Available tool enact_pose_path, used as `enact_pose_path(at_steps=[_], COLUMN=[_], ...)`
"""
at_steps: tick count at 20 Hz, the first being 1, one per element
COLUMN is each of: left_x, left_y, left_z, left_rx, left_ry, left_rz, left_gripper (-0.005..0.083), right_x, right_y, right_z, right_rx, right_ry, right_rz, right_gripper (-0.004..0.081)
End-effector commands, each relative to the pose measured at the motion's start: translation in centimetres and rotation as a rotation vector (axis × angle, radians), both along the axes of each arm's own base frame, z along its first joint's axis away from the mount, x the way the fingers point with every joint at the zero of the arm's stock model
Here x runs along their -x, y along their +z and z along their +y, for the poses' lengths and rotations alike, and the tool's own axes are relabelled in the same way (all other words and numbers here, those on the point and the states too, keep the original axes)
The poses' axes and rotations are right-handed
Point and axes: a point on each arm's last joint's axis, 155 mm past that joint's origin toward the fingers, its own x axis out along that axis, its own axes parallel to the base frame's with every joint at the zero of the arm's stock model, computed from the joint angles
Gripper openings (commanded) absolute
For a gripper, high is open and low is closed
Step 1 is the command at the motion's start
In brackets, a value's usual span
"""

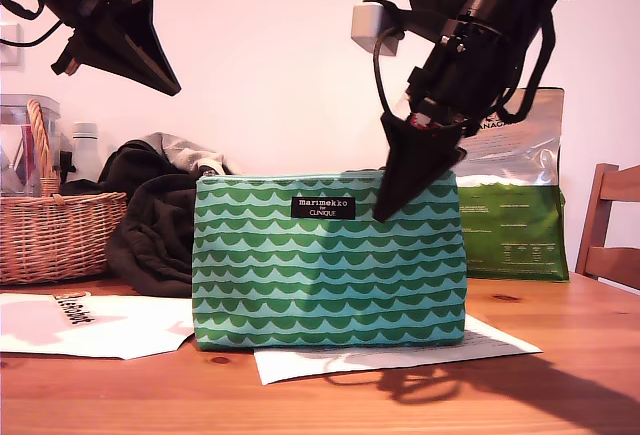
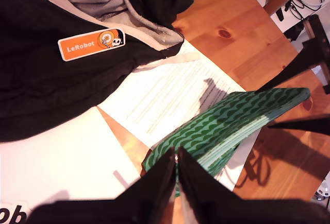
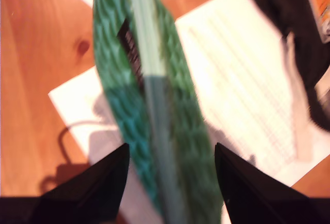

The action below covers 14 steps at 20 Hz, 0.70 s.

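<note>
Hanging high at the exterior view's left, my first hand (image 1: 170,85) is clenched on nothing, its arm cut off by the frame. My second hand (image 1: 381,210) dips to the top edge of the green pouch (image 1: 320,275), which stands upright on a printed sheet (image 1: 400,357) on the counter (image 1: 570,375). Its fingers overlap from here, so the spread is hard to read. The pouch hides part of a dark hoodie (image 1: 150,225). A wicker basket (image 1: 55,230) stands further to that view's left, and a green bag (image 1: 515,215) behind.

The first wrist view shows my first hand (image 2: 176,157) pressed together above one end of the pouch (image 2: 232,118), and my second hand (image 2: 269,106) released at the far end.

The second wrist view is blurred. My second hand (image 3: 171,147) is released, a finger on either side of the pouch (image 3: 154,105); I cannot tell whether they touch it.
</note>
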Motion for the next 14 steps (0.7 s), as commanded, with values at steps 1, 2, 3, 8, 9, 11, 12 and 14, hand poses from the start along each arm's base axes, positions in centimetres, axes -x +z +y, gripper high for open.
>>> enact_pose_path(at_steps=[1, 2, 3, 8, 9, 11, 12, 14], left_x=[-0.1, -0.1, -0.1, -0.1, -0.2, -0.5, -0.9, -2.1], left_y=[-0.5, -0.5, -0.5, -0.3, -0.1, 0.4, 1.0, 2.5], left_z=[-0.3, -0.3, -0.3, -0.3, -0.3, 0.1, 0.4, 0.8], left_rx=[-0.001, -0.002, -0.004, -0.004, -0.005, -0.02, -0.038, -0.077], left_ry=[-0.013, -0.014, -0.018, -0.018, -0.016, -0.003, 0.009, 0.042], left_rz=[0.006, 0.005, 0.001, -0.006, -0.013, -0.047, -0.083, -0.188], left_gripper=[-0.0019, -0.0019, -0.0019, -0.0019, -0.0019, -0.0019, -0.0019, -0.0019], right_x=[-0.3, -0.2, -0.1, 0.2, 0.5, 0.5, 0.5, -0.3], right_y=[2.2, 2.7, 3.4, 7.2, 8.1, 9.5, 10.0, 10.9], right_z=[0.3, 0.2, 0.1, 0.3, 0.2, 0.1, 0.1, 0.6], right_rx=[-0.013, -0.012, -0.016, -0.059, -0.068, -0.102, -0.12, -0.183], right_ry=[-0.011, -0.013, -0.016, -0.059, -0.071, -0.138, -0.164, -0.238], right_rz=[-0.035, -0.041, -0.044, -0.066, -0.065, -0.056, -0.052, -0.051], right_gripper=[0.0477, 0.0477, 0.0477, 0.0475, 0.0461, 0.0229, 0.0017, -0.0012])
